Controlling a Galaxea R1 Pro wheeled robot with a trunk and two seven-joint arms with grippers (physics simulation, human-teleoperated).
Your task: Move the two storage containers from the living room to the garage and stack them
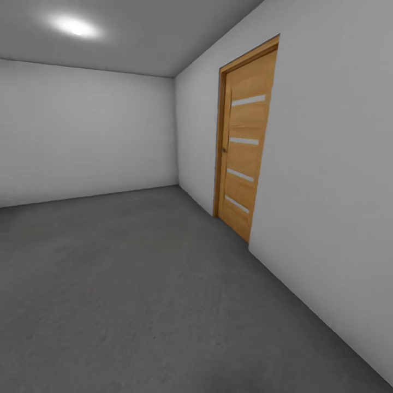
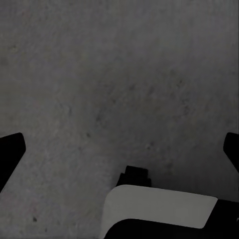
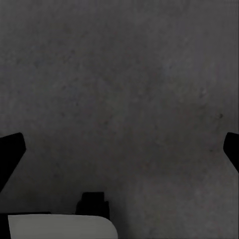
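Ceiling lamp [image 1: 75, 26] glares; render soft, blurry; wrist views dim, murky.

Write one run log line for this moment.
room: garage | floor: grey concrete | door: shut | left gripper: open | right gripper: open

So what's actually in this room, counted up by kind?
Wooden door: 1
Ceiling light: 1
Pale grey walls: 2
Dark grey concrete floor: 1
Open grippers, left and right, nothing between the fingers: 2
Total: 7
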